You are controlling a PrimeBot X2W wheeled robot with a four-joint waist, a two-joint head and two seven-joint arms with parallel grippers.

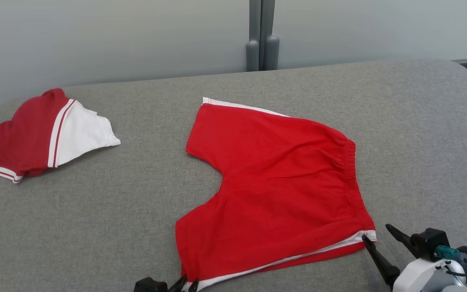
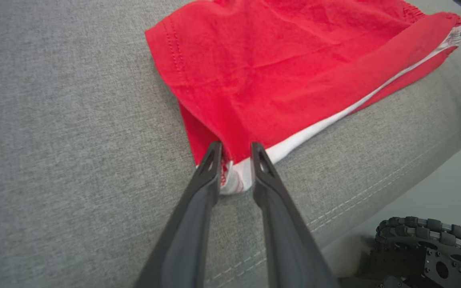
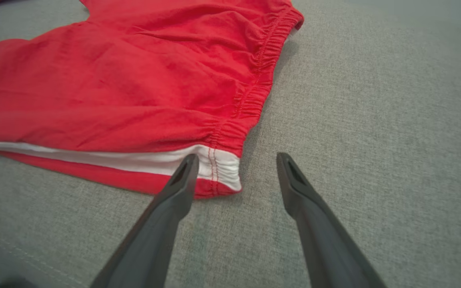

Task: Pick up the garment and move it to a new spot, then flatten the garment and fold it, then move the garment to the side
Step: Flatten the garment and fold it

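The garment [image 1: 282,182] is a pair of red shorts with white side stripes, spread flat on the grey padded surface [image 1: 144,202]. My left gripper [image 1: 187,283] is at the near leg's hem corner. In the left wrist view the garment's [image 2: 294,68] white corner is bunched between the narrowed fingers of the left gripper [image 2: 234,150]. My right gripper [image 1: 375,233] stands open at the near waistband corner. In the right wrist view one finger of the right gripper [image 3: 236,158] touches the white stripe of the garment [image 3: 114,88], while the other rests on bare grey fabric.
A second red and white garment [image 1: 35,134] lies folded at the far left. The surface's stitched near edge [image 2: 374,192] runs close by on my side of the shorts, with my wheeled base [image 2: 426,248] below it. A grey post [image 1: 262,40] stands between the pale back wall panels.
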